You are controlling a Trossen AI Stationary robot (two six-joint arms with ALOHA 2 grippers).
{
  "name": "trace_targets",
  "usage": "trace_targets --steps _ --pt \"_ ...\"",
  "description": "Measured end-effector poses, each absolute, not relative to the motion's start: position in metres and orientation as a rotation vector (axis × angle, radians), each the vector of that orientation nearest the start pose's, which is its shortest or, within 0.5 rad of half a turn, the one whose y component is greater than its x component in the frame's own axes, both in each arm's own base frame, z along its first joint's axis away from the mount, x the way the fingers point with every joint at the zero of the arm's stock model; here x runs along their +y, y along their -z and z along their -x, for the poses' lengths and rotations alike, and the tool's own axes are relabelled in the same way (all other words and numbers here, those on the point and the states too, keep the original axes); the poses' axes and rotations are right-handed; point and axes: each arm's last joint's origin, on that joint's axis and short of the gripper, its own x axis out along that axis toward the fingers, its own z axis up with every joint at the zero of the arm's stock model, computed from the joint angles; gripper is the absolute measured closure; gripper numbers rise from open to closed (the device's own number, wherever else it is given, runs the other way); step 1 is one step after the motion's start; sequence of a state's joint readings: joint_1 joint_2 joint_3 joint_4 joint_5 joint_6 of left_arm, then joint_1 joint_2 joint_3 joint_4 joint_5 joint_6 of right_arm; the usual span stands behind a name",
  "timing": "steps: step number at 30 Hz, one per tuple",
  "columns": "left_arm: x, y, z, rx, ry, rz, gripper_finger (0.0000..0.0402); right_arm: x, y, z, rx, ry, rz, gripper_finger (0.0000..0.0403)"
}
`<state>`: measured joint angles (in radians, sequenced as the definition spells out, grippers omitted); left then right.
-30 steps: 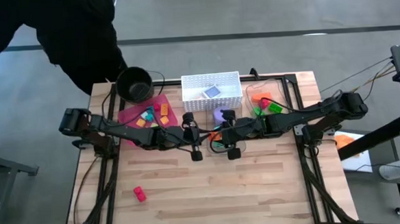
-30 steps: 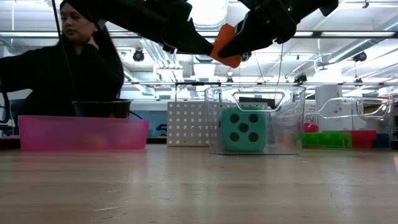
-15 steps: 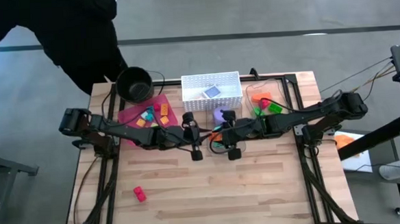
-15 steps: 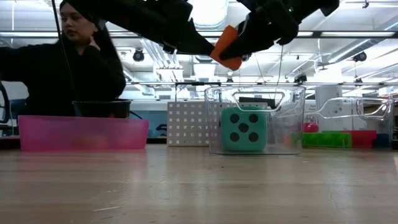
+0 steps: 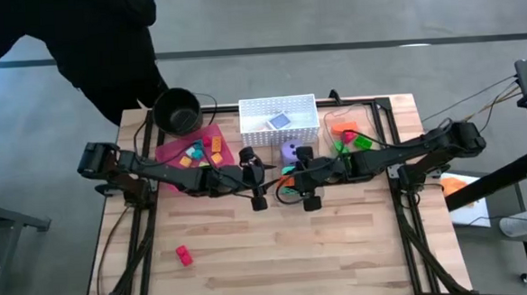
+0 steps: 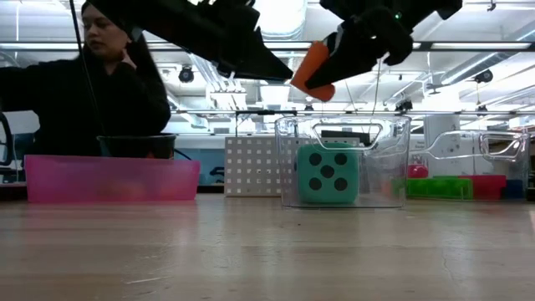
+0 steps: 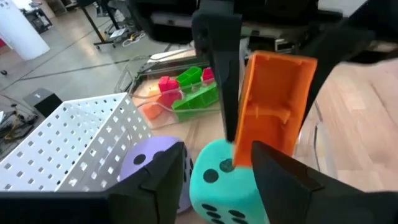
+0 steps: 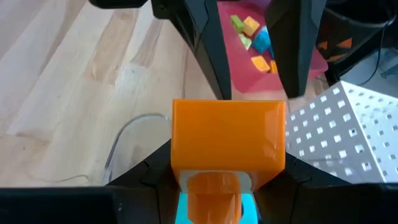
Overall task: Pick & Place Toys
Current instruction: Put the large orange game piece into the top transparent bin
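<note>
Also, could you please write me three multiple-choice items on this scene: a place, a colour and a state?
1. Where does the teal die sit?
A in the pink tray; B in the clear bin; C on bare wood.
2. What colour is the brick in the right gripper?
A orange; B blue; C yellow.
3. How is the left gripper?
A shut on a card; B shut on the brick; C open.

1 B: the low view shows it behind clear walls.
2 A: the orange brick sits between its fingers.
3 C: its fingers stand apart, holding nothing.
</note>
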<state>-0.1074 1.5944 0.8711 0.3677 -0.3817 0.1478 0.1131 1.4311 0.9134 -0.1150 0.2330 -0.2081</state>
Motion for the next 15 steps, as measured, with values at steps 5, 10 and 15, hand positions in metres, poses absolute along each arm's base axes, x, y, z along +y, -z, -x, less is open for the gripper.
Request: trace_targets --steps 5,10,15 --pt "-0.025 -0.215 -0.337 0.388 -0.274 -0.24 0.0209 0.026 -0.246 -0.29 0.676 0.059 0.284 0.0241" --pt "-0.025 -0.215 -0.336 0.39 -0.274 -0.241 0.0209 0.023 -0.255 -0.272 0.725 0.124 0.254 0.0241" --pt "-0.025 -0.215 -0.336 0.397 -0.273 -0.242 0.0208 0.018 -0.266 -0.251 0.766 0.227 0.241 0.0241"
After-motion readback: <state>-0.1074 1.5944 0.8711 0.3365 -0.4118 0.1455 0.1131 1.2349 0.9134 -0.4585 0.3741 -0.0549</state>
